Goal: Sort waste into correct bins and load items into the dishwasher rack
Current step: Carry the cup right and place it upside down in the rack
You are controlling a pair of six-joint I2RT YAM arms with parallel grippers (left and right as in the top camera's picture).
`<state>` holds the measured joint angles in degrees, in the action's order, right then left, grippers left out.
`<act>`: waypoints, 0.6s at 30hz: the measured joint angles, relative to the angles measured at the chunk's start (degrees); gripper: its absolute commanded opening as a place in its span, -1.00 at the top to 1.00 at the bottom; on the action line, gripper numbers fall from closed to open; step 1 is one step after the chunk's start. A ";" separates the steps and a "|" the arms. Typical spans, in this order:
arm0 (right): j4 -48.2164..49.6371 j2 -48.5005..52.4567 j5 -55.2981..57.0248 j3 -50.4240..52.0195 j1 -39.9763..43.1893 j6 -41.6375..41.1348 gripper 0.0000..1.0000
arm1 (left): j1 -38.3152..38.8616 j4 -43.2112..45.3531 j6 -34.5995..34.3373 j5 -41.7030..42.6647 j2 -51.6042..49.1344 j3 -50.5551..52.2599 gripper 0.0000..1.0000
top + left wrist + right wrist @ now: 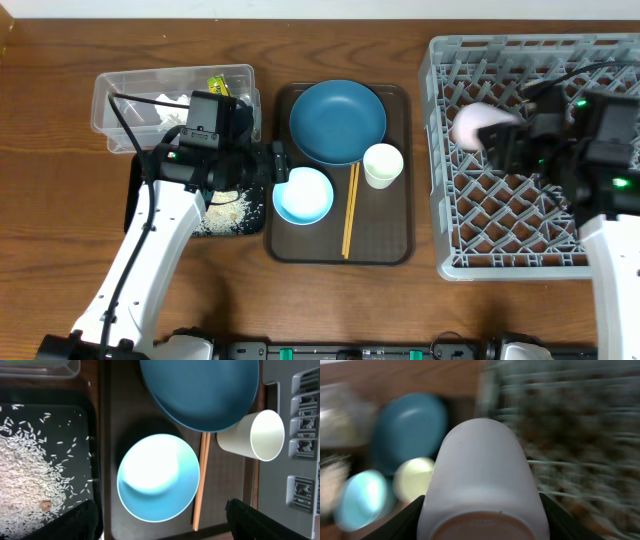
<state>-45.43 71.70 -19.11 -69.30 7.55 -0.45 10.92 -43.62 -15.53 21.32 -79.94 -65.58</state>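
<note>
My left gripper (278, 165) is open and empty, its fingers wide apart at the near edge of the light blue bowl (303, 196), as the left wrist view (160, 527) shows with the bowl (158, 477). My right gripper (497, 138) is shut on the pinkish cup (474, 125), holding it on its side above the left part of the grey dishwasher rack (530, 240). In the right wrist view the cup (482, 460) fills the space between the fingers (482, 512). The dark blue plate (338, 120), white cup (383, 165) and chopsticks (350, 210) lie on the brown tray (385, 240).
The clear tub (130, 95) at the back left holds the white tissue (165, 105) and the yellow-green wrapper (218, 87). The black tray (135, 205) beside it holds rice (232, 212), partly hidden under my left arm. The rice also shows in the left wrist view (25, 470).
</note>
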 measured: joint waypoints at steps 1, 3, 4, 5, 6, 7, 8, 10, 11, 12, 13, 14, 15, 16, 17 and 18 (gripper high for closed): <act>-1.27 -0.07 3.32 -1.49 1.46 -0.09 0.92 | 0.00 0.00 0.04 -0.20 0.00 0.00 -0.69; -2.58 -0.20 8.04 -2.99 3.69 -0.28 0.93 | 0.00 0.00 0.20 -0.39 0.00 0.00 -0.69; -2.99 -0.20 10.45 -3.50 5.29 -0.48 0.94 | 0.00 0.02 0.22 -0.52 0.00 0.00 -0.69; -3.21 -0.20 12.26 -3.80 6.54 -0.63 0.95 | 0.00 0.00 0.31 -0.52 0.00 0.00 -0.69; -3.21 -0.20 14.25 -3.96 8.15 -0.83 0.95 | 0.00 0.00 0.37 -0.55 0.00 0.00 -0.69; -3.23 -0.15 15.85 -4.07 9.55 -1.01 0.97 | 0.00 0.00 0.37 -0.57 0.00 0.00 -0.69; -3.28 -0.07 17.51 -4.15 11.54 -1.33 0.98 | 0.00 0.00 0.37 -0.61 0.00 0.00 -0.69; -3.23 0.24 19.37 -4.28 14.53 -1.79 0.98 | 0.00 0.00 0.37 -0.66 0.00 0.00 -0.69; -3.17 0.61 20.26 -4.48 16.20 -2.14 0.98 | 0.00 0.00 0.37 -0.72 0.00 0.00 -0.69; -3.02 1.07 20.74 -4.68 17.99 -2.56 0.97 | 0.00 0.00 0.37 -0.72 0.00 0.00 -0.69; -2.71 1.57 21.09 -4.83 19.47 -2.93 0.98 | 0.00 0.00 0.37 -0.72 0.00 0.00 -0.69; -2.38 2.29 21.35 -4.96 21.53 -3.41 0.98 | 0.00 -0.02 0.37 -0.72 0.00 0.00 -0.69; -2.12 2.97 21.53 -5.01 23.08 -3.78 0.98 | 0.00 0.00 0.37 -0.72 0.00 0.00 -0.69; -1.90 3.89 21.57 -5.01 24.92 -4.13 0.98 | 0.00 -0.02 0.37 -0.72 0.00 0.00 -0.70; -1.77 4.81 21.59 -5.01 26.34 -4.39 0.98 | 0.00 0.00 0.37 -0.72 0.00 0.00 -0.70; -1.77 5.95 21.73 -5.01 27.93 -4.74 0.98 | 0.00 0.00 0.37 -0.72 0.00 0.00 -0.70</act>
<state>-47.20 77.65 2.61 -74.30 35.48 -5.19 10.92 -43.62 -15.16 20.60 -79.94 -65.58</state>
